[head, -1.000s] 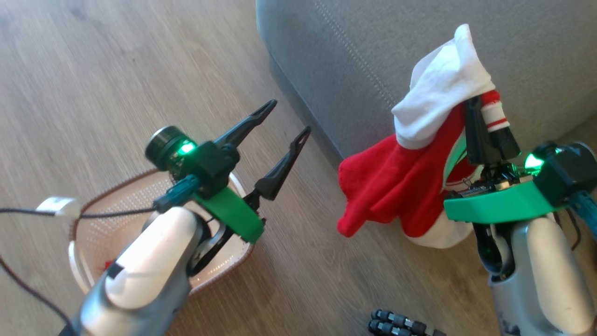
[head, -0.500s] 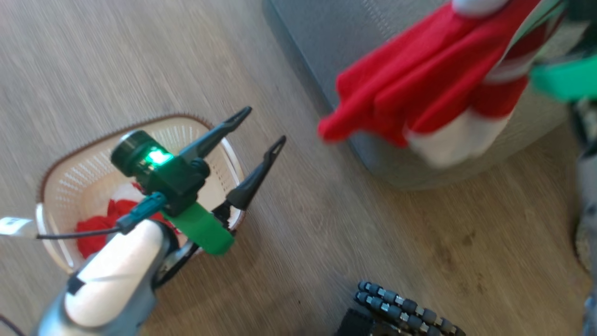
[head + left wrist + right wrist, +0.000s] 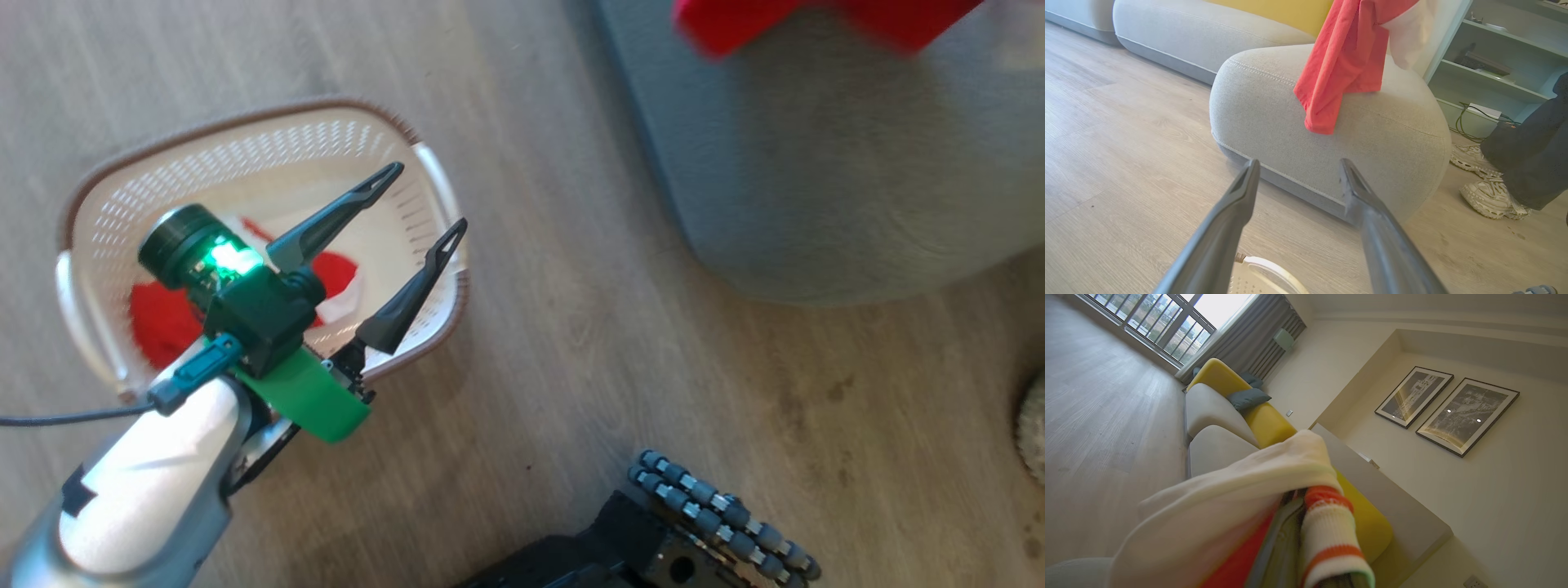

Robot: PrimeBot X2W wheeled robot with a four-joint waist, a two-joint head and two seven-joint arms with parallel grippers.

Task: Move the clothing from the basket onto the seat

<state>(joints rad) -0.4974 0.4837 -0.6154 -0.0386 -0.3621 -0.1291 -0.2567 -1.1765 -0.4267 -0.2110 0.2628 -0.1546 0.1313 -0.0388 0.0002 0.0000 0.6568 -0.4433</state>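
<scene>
The right gripper [image 3: 1284, 535] pinches one garment [image 3: 1343, 69] above the seat [image 3: 1274, 114] and should carry it farther in before letting go, while the left gripper [image 3: 429, 194] hovers, fingers spread, over clothing [image 3: 163, 314] in the basket [image 3: 245, 131].

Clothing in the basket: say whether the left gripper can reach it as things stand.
Probably yes: the left gripper hangs open above the basket, whose top is uncovered, with nothing lying over the clothing inside.

bright daylight from the window [image 3: 1163, 330]; head view blurred, wrist edges warped.
</scene>
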